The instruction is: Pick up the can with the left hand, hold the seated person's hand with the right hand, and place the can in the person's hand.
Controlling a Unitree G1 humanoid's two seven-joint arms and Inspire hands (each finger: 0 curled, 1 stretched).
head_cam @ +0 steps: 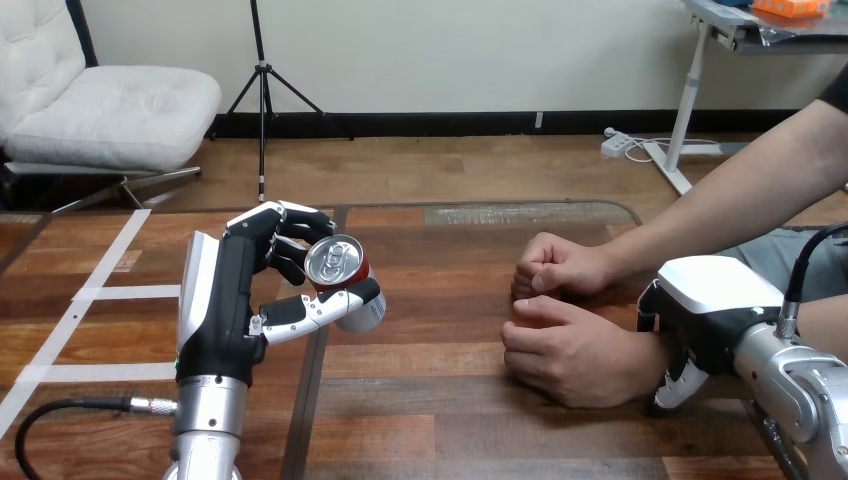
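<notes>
We see the left hand (240, 290) curled round a small cylindrical can (337, 262), red-sided with a shiny silver top, held over the left of the dark wooden plank counter (450, 400). The right hand (710, 300) sits by the wrist of the person's nearer hand (570, 350); whether it grips, we cannot tell.

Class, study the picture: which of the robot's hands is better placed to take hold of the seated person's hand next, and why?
Right. The right hand sits beside the person's nearer hand, at its wrist, while the left hand is busy gripping the can farther away.
</notes>
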